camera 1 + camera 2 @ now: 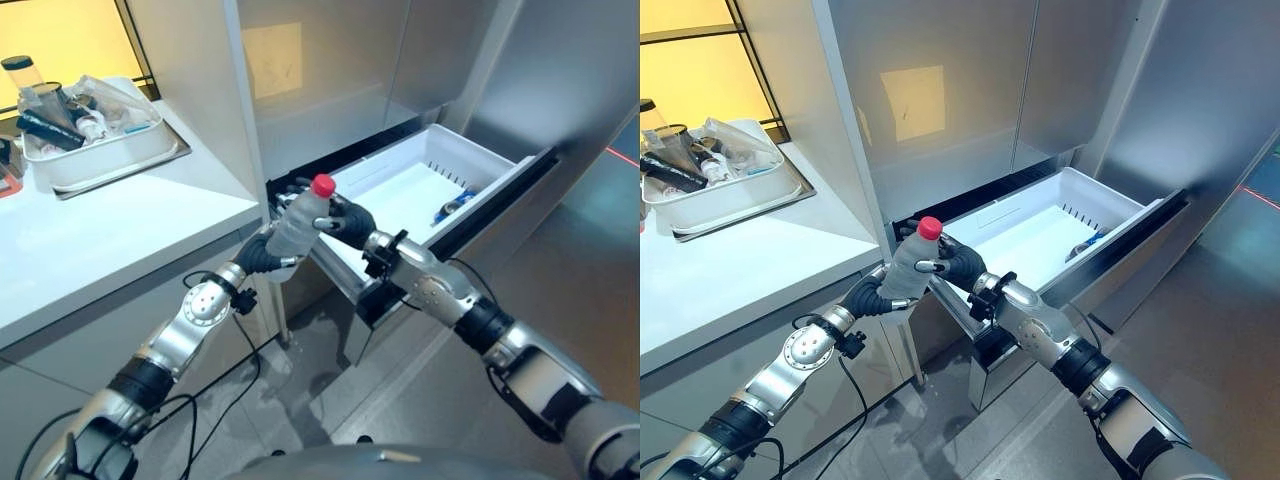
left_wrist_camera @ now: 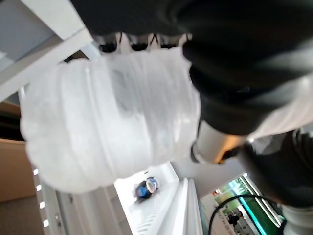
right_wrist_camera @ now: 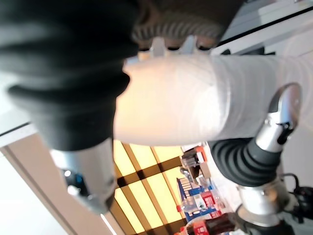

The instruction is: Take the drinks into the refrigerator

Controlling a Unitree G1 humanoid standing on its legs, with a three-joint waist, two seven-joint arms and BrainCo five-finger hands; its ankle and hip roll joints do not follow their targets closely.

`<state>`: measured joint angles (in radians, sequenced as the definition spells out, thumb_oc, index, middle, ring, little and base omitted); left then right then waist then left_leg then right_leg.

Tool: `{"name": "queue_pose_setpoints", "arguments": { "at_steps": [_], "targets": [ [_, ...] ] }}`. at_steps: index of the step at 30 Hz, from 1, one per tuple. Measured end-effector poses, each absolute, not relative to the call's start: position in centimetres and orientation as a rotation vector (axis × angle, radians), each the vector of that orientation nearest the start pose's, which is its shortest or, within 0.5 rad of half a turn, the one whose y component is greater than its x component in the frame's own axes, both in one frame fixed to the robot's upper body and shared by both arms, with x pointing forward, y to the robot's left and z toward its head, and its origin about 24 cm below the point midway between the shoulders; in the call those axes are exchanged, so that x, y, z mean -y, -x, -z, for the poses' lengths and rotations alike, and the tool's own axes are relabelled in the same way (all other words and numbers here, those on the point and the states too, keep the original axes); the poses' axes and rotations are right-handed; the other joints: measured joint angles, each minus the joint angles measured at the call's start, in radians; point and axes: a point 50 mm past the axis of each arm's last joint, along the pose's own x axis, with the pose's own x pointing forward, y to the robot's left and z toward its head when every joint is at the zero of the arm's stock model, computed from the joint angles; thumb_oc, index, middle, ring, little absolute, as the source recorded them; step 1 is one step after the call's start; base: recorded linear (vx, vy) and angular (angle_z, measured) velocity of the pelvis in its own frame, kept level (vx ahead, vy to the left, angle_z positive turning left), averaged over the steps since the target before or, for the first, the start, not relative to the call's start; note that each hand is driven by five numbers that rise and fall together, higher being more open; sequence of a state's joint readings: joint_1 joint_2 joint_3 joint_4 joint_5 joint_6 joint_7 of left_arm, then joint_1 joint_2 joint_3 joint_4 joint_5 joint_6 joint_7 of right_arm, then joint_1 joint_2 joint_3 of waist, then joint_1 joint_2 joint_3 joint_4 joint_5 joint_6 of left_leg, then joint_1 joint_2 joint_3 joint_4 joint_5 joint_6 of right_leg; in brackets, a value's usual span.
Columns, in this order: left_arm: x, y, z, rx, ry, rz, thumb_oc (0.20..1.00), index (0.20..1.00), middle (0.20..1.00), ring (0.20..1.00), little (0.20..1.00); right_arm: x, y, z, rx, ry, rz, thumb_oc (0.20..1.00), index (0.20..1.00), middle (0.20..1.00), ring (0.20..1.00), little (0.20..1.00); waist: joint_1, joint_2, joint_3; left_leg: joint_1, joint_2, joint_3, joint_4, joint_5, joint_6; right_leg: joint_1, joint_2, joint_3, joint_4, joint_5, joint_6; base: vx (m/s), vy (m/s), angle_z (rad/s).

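Both arms reach forward and meet on one bottle (image 1: pixel 297 226): your left hand (image 1: pixel 262 254) is curled round its lower body from below, and your right hand (image 1: pixel 345 218) closes on its upper part just under the red cap (image 1: pixel 323 185). The wrist views agree, with clear ribbed plastic pressed against each palm and fingers wrapped round it. Bottle stands nearly upright, long axis vertical with a slight lean, cap above both sets of fingers. Neither hand is nearer than the other; both are on it, so you must judge which one carries and which lets go. What the next move turns on: the open drawer (image 1: pixel 470 160) lies beyond the fingers and toward the right hand's side, with its near front corner just behind and below the bottle. The right arm looks better placed to carry it in. Drawer floor is white and mostly bare, with one dark and blue drink (image 1: pixel 455 206) lying toward the far side, so there is room on the near side. Off to the left hand's side, well apart, a counter (image 1: pixel 120 220) holds a tray (image 1: pixel 100 165) of mixed items. Grey cabinet doors (image 1: pixel 970 90) stand shut above the drawer.
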<state>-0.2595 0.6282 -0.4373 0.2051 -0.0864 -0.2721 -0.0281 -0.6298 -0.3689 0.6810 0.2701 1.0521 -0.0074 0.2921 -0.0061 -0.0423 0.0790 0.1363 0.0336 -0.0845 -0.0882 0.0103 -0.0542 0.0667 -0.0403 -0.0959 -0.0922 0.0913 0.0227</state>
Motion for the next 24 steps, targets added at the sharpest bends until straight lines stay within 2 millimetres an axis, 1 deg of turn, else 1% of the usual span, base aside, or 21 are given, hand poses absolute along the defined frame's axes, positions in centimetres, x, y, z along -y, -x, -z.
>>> {"name": "queue_pose_setpoints", "arguments": {
  "at_steps": [1, 15, 17, 18, 23, 24],
  "targets": [
    [-17.23, -28.3, -6.81, 0.167, -0.578, 0.444, 0.2, 0.2, 0.2, 0.2, 0.2, 4.53, -31.07, -10.84, -0.047, -0.392, -0.936, 0.2, 0.2, 0.2, 0.2, 0.2, 0.0, 0.0, 0.0, 0.0, 0.0, 0.0, 0.0, 0.0, 0.0, 0.0, 0.0, 0.0, 0.0, 0.0, 0.0, 0.0, 0.0, 0.0],
    [-16.91, -28.16, -6.57, 0.166, -0.591, 0.46, 0.2, 0.2, 0.2, 0.2, 0.2, 4.67, -31.18, -10.66, -0.05, -0.392, -0.925, 0.2, 0.2, 0.2, 0.2, 0.2, 0.005, 0.0, -0.003, 0.0, -0.001, -0.001, 0.0, 0.001, -0.001, 0.0, 0.0, -0.003, 0.0, 0.0, 0.0, 0.0, 0.0, 0.0],
    [-16.91, -28.16, -6.56, 0.166, -0.591, 0.46, 0.2, 0.2, 0.2, 0.2, 0.2, 4.66, -31.18, -10.65, -0.05, -0.392, -0.925, 0.2, 0.2, 0.2, 0.2, 0.2, 0.007, 0.0, -0.003, 0.0, -0.001, -0.001, 0.0, 0.001, -0.001, 0.0, 0.0, -0.003, 0.0, 0.0, 0.0, 0.0, 0.0, 0.0],
    [-16.88, -28.16, -6.55, 0.166, -0.59, 0.46, 0.2, 0.2, 0.2, 0.2, 0.2, 4.66, -31.16, -10.62, -0.051, -0.394, -0.925, 0.2, 0.2, 0.2, 0.2, 0.2, 0.016, 0.001, -0.003, 0.0, -0.001, -0.001, 0.0, 0.001, -0.001, 0.0, 0.0, -0.004, 0.0, 0.0, 0.0, 0.0, 0.0, 0.0],
    [-16.89, -28.15, -6.42, 0.16, -0.591, 0.462, 0.2, 0.2, 0.2, 0.2, 0.2, 4.66, -31.15, -10.43, -0.063, -0.411, -0.921, 0.2, 0.2, 0.2, 0.2, 0.2, 0.021, 0.001, -0.004, 0.0, -0.001, -0.001, 0.0, 0.002, -0.002, 0.001, 0.0, -0.004, 0.0, 0.001, -0.001, 0.0, 0.0, 0.0],
    [-16.9, -28.14, -6.43, 0.16, -0.592, 0.463, 0.2, 0.2, 0.2, 0.2, 0.2, 4.65, -31.15, -10.42, -0.064, -0.412, -0.922, 1.0, 1.0, 1.0, 1.0, 1.0, 0.022, 0.0, -0.004, 0.0, -0.002, -0.002, 0.0, 0.003, -0.002, 0.001, 0.0, -0.003, 0.0, 0.001, -0.001, 0.0, 0.0, 0.0]
  ]
}}
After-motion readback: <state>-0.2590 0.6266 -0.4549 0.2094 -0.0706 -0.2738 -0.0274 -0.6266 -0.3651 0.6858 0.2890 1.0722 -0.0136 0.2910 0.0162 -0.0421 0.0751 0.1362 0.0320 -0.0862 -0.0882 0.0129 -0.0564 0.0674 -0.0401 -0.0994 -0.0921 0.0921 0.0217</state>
